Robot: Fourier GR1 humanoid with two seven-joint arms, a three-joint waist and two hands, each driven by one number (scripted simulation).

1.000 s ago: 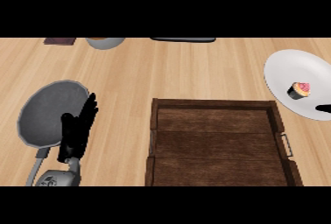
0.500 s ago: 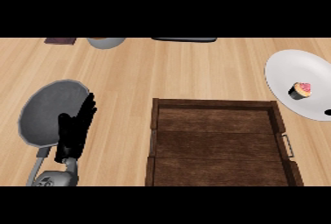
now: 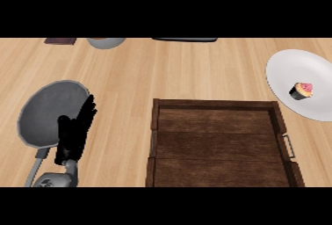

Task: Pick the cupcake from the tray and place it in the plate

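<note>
A small cupcake (image 3: 301,91) with pink frosting and a dark wrapper lies tipped on its side on the white plate (image 3: 290,69) at the right edge. The dark wooden tray (image 3: 217,147) sits in the lower middle with nothing in it. My left hand (image 3: 74,132) rests open at the lower left, fingers straight and pointing up, far from both the tray and the plate. My right hand does not show.
A grey pan (image 3: 48,110) lies under and beside my left hand, its handle running to the lower edge. A grey bowl (image 3: 106,41), a dark flat item (image 3: 59,41) and a black object (image 3: 185,39) line the counter's far edge.
A small dark shape at the right edge just below the cupcake has left the view. The left hand, the cupcake and the tray have not moved.
</note>
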